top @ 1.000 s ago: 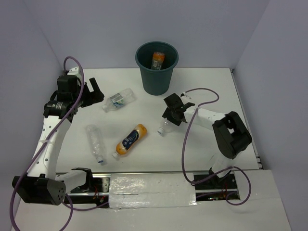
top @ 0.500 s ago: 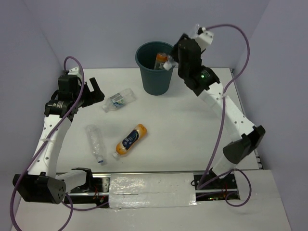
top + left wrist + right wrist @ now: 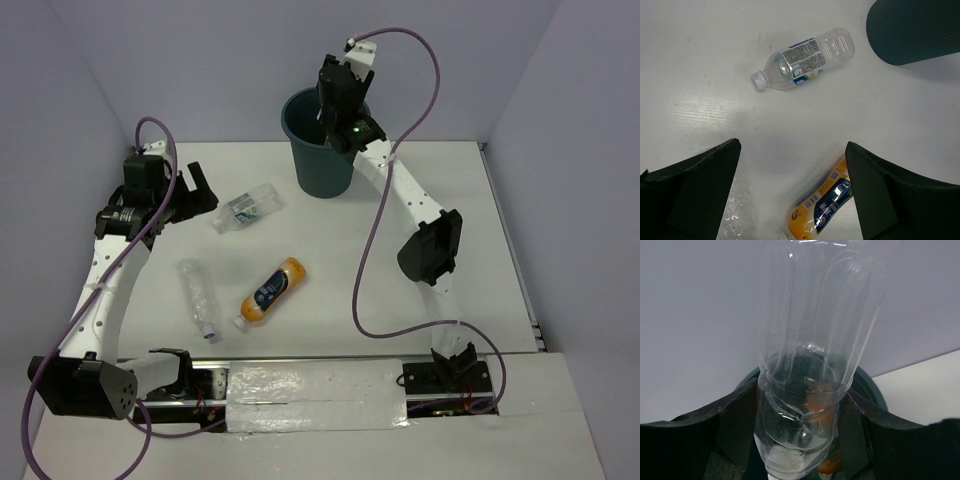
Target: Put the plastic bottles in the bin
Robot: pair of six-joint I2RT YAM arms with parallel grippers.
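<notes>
Clear bottle [image 3: 810,365] in right pincer [image 3: 800,415], upright, cap apparently down, over bin [image 3: 325,165]

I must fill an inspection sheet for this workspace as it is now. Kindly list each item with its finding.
Surface: white table, no spill seen.
Job's things: teal bin upright at the far edge; labelled clear bottle, crinkled clear bottle and blue-labelled orange bottle lie on the table; another orange bottle shows inside the bin.
Clutter: nothing seen.
Grippers: left pincer open and empty above the table; right pincer grips a ribbed clear bottle, cap down, over the bin.
Cables: purple cables loop off both arms.
Surroundings: plain pale walls; silver tape by the arm bases.
</notes>
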